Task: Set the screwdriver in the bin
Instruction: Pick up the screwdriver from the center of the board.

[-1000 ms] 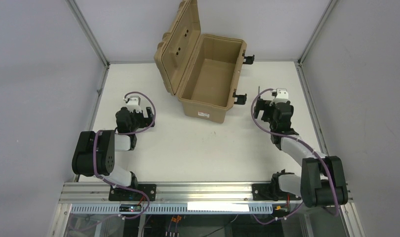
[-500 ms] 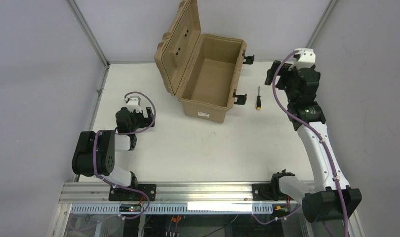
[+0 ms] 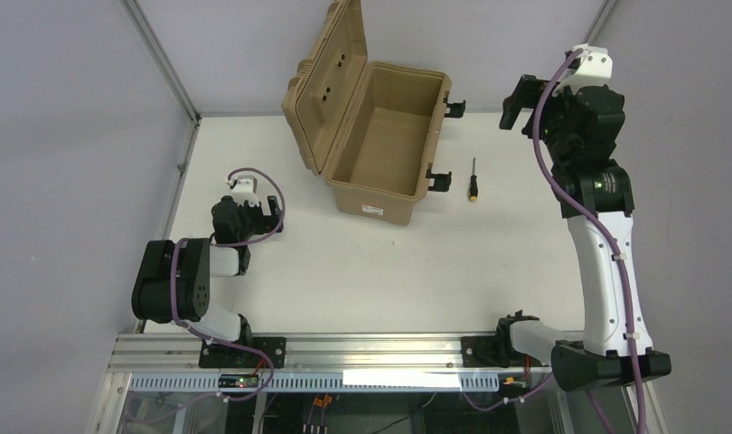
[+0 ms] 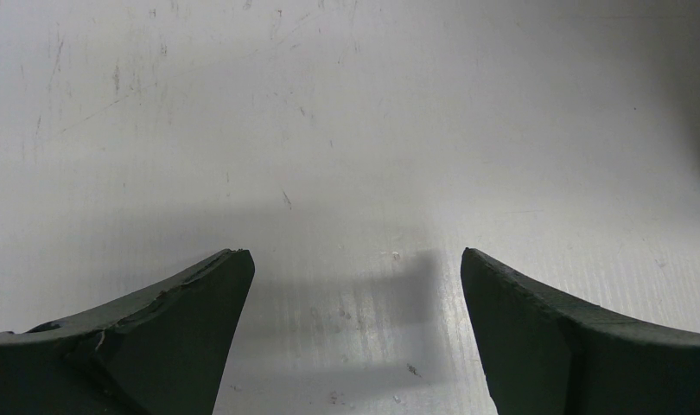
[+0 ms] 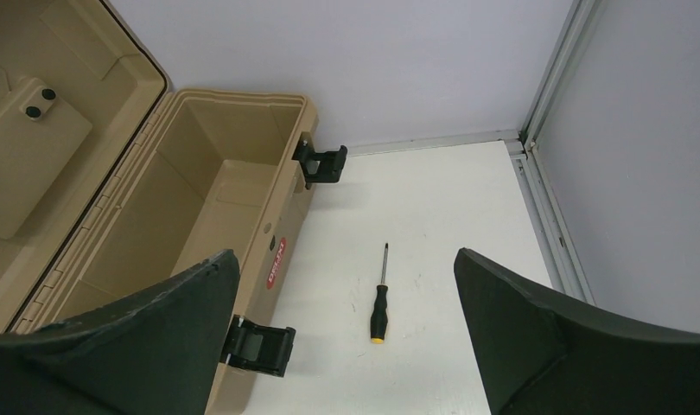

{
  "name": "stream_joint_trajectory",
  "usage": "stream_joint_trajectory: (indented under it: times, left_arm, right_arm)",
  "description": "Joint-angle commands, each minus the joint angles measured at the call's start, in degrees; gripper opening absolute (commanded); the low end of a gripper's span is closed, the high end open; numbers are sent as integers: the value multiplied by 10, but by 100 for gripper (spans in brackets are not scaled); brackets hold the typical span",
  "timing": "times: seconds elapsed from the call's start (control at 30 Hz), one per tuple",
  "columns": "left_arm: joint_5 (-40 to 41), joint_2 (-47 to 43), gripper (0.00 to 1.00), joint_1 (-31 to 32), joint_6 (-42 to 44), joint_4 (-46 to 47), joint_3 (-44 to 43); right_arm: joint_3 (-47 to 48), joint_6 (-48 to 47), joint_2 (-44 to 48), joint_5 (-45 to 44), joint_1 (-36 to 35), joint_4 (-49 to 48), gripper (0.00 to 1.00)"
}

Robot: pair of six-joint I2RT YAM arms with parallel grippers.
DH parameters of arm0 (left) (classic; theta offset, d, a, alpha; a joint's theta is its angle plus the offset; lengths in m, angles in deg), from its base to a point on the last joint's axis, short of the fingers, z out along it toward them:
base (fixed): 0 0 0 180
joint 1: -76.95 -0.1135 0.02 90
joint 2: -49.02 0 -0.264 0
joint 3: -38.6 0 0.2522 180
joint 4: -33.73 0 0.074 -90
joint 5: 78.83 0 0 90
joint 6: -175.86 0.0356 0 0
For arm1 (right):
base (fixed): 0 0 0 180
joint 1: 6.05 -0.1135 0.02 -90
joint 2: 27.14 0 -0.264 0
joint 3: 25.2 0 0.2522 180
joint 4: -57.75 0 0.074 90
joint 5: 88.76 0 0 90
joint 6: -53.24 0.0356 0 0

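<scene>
R pincer (image 3: 518, 107) risen, spread; L pincer (image 4: 351, 259) spread; screwdriver (image 3: 473, 178) lies clear beside bin (image 3: 380, 195).

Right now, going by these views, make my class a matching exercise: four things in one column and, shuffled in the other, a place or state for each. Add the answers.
Column 1
1. screwdriver
2. bin
3. left tool
4. right tool

Column 2
A. open, low over bare table
B. lid standing open
C. lying flat, just right of the bin
D. open, high above the far right corner

Pairs: 1-C, 2-B, 3-A, 4-D
</scene>
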Motion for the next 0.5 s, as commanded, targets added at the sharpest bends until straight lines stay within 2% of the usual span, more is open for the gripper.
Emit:
stream_joint_trajectory:
  times: [0.0,0.13,0.33,0.47]
  left_arm:
    - [4,-11,99,2,6,17,-5]
    - [4,-11,99,2,6,17,-6]
    - [4,-11,99,2,5,17,-5]
    - [4,-12,99,2,5,17,-5]
  right_arm:
    - [81,5,-37,7,-3,87,100]
    - [123,14,-74,-8,-3,124,100]
    - [225,11,-184,9,-2,219,100]
    - [225,15,-234,4,-3,218,99]
